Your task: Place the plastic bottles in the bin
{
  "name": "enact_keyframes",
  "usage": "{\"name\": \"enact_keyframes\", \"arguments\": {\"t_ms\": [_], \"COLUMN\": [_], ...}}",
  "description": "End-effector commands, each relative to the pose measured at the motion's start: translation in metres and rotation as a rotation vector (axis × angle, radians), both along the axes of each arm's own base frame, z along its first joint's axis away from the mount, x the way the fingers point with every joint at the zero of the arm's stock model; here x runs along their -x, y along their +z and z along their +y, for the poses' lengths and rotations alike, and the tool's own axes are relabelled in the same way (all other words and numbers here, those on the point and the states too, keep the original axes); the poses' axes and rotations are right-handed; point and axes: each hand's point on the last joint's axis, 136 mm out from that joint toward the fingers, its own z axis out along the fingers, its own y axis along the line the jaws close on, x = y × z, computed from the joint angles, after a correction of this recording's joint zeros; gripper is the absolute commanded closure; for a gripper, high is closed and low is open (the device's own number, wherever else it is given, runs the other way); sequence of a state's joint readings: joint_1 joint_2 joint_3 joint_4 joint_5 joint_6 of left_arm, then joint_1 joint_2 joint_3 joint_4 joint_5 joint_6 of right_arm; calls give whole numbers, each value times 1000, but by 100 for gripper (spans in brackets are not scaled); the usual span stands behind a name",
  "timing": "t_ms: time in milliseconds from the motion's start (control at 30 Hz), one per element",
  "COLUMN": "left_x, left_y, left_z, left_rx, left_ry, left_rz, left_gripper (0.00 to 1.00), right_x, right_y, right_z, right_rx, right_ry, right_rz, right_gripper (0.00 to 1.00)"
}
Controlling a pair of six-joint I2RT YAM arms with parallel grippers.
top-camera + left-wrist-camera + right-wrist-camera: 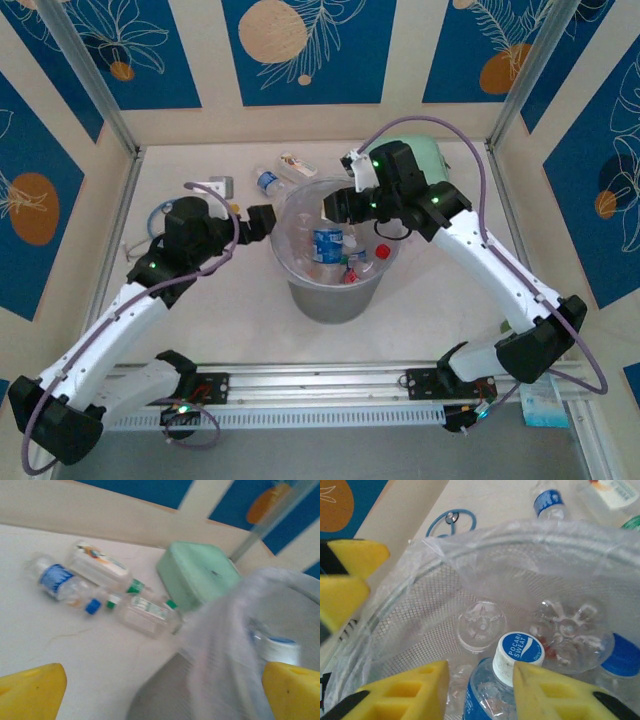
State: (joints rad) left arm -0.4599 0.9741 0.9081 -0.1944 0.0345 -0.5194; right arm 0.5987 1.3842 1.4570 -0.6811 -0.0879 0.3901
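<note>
R end effector over bin — fingers apart, blue-label bottle under them, inside bin. L end effector beside bin, fingers spread. Four bottles on desk behind bin.

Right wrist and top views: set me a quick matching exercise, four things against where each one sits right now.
Things:
1. Pocari Sweat bottle
2. blue-label bottle
3. mint-green pouch
4. blue looped tube

Places:
A. far side of the table, partly hidden by the right arm
B. lying on the table beyond the bin
C. near the table's left edge
D. inside the bin's rim, between the right pincer fingers

Pairs: 1-D, 2-B, 3-A, 4-C.
</note>
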Motion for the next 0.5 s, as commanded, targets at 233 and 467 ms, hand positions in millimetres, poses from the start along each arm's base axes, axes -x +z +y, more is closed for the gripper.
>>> {"name": "enact_keyframes", "arguments": {"t_ms": [233, 467], "left_x": [-69, -128], "left_y": [-64, -119], "left_z": [13, 11], "left_rx": [194, 215], "left_ry": [83, 212], "left_rz": [166, 276], "left_gripper": [0, 0], "right_x": [10, 24], "right_y": [29, 66], "right_z": [1, -58], "right_rx": [-115, -149], "right_ry": [16, -187], "right_rz": [-66, -308], "right_gripper": [57, 43]}}
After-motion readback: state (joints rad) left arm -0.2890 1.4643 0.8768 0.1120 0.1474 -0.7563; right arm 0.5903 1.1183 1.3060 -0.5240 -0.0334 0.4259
